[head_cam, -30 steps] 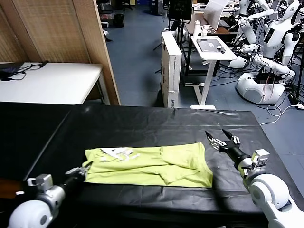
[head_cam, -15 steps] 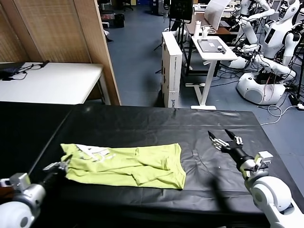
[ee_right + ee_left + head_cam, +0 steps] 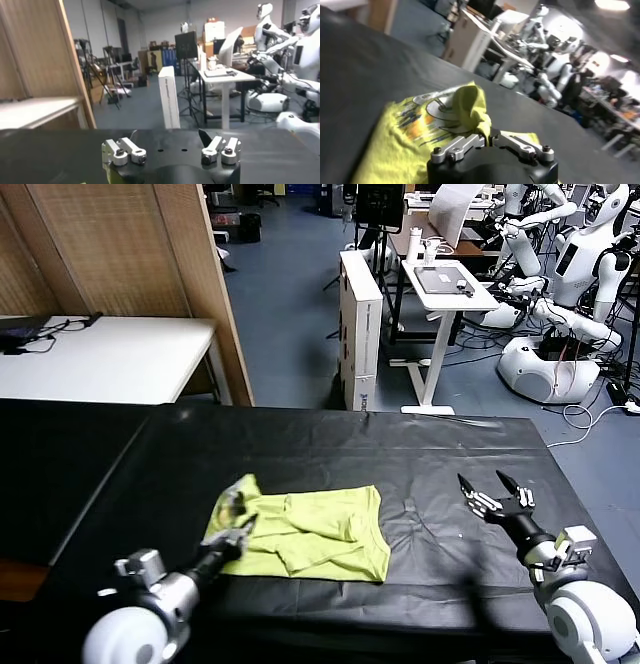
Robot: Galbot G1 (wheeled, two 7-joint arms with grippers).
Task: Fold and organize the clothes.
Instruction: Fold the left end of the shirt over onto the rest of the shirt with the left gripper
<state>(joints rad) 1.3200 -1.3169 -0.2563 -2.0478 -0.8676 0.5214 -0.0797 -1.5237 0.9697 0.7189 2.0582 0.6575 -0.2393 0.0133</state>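
Observation:
The lime yellow-green T-shirt (image 3: 320, 529) lies crumpled on the black table (image 3: 330, 444), a little left of the middle. My left gripper (image 3: 238, 531) is shut on its left edge and holds that edge lifted and turned over toward the right. In the left wrist view the cloth (image 3: 470, 105) rises from between the closed jaws of the left gripper (image 3: 487, 136), with the whitish print (image 3: 432, 107) facing up behind it. My right gripper (image 3: 497, 488) is open and empty over bare table to the right of the shirt; it also shows open in the right wrist view (image 3: 167, 136).
A white table (image 3: 120, 354) and a wooden partition (image 3: 195, 284) stand behind on the left. A tall white box (image 3: 360, 324), a white desk (image 3: 450, 284) and other robots (image 3: 560, 334) stand on the floor beyond the table's far edge.
My left gripper first dragged the shirt leftward, then carried its left edge up and to the right, so the shirt is now shorter. My right gripper drifted slightly right and nearer.

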